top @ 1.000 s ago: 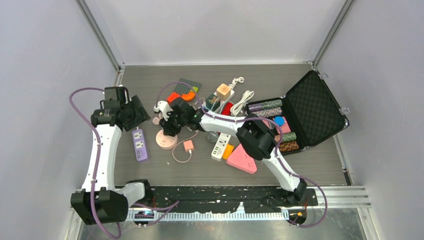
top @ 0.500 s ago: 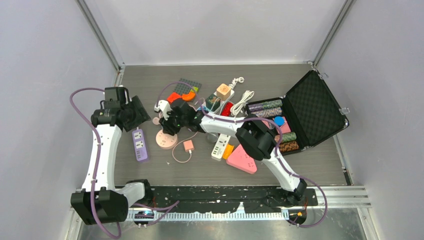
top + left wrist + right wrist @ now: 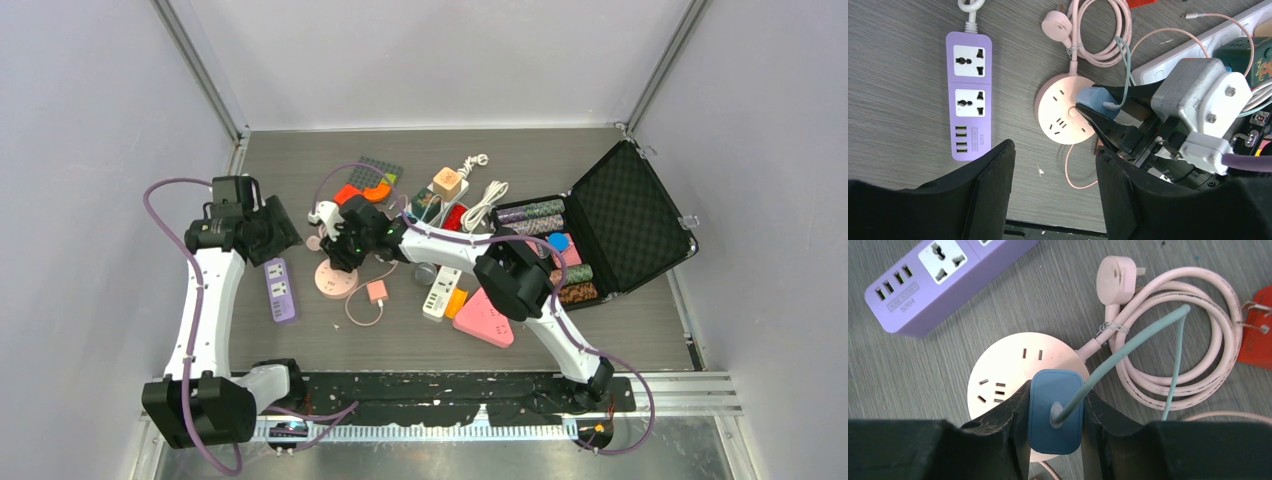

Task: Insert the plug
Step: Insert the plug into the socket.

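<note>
In the right wrist view the blue plug [image 3: 1056,412] with its teal cable sits between my right gripper's [image 3: 1055,407] black fingers, which are shut on its two sides. The plug is over the near right part of the round pink socket hub [image 3: 1008,362], whose slots show to the left of it. Whether its pins are in a socket is hidden. From the left wrist view the same plug [image 3: 1097,99] meets the hub [image 3: 1058,117] at its right edge. My left gripper [image 3: 1055,167] hangs open above bare table, near the purple power strip [image 3: 968,95].
The hub's coiled pink cable and its plug [image 3: 1115,277] lie just behind it, with an orange plug [image 3: 1258,332] to the right. A white power strip [image 3: 440,290], a pink triangular strip [image 3: 485,320] and an open black case [image 3: 620,215] of chips fill the table's right side.
The right gripper with the blue plug has shifted only slightly over the pink hub. The left arm has stayed still.
</note>
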Robot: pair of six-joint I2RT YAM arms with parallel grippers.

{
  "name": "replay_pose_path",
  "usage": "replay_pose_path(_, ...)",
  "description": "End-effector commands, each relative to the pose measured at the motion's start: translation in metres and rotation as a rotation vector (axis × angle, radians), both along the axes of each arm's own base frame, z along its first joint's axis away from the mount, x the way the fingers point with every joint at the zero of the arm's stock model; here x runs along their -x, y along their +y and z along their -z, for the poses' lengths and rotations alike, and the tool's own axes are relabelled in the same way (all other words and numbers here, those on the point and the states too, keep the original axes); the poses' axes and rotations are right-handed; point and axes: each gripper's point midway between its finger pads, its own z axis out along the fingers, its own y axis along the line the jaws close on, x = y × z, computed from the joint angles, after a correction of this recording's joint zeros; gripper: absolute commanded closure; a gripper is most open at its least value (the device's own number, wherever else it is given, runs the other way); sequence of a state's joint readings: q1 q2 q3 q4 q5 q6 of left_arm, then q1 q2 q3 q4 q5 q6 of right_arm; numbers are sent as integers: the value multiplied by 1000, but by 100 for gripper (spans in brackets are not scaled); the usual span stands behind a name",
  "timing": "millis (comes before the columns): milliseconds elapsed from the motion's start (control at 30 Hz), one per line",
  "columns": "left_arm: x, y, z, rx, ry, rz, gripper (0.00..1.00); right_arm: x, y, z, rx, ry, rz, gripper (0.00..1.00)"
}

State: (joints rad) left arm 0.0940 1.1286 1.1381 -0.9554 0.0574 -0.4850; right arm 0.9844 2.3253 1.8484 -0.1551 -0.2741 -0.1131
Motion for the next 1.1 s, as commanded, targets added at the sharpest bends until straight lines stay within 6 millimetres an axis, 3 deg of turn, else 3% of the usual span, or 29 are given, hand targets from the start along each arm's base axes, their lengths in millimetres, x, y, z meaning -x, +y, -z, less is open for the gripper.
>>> replay_pose_path(0, 0, 1, 0, -7, -7, 15, 40, 2, -6, -4, 43, 21, 17, 95)
replay_pose_path(333, -1, 2, 2, -9, -2, 17, 40, 7, -12, 16, 30, -9, 16, 95)
replay_pose_path(533, -1, 2, 3, -8, 3, 17, 40, 19, -23, 41, 108, -49, 22, 95)
replay_pose_path(900, -1, 1, 3, -4, 5, 17, 40, 40, -46, 91, 205, 52, 72, 94)
replay_pose_path(967, 0, 1, 3, -5, 1, 18, 40, 42, -47, 89, 200, 60, 77, 95)
replay_pose_path(1033, 0, 2, 2, -9, -1, 18, 40, 39, -44, 78, 185, 62, 97, 95)
replay_pose_path(1067, 0, 2, 2, -11, -1, 18, 39, 34, -37, 62, 158, 50, 106, 91)
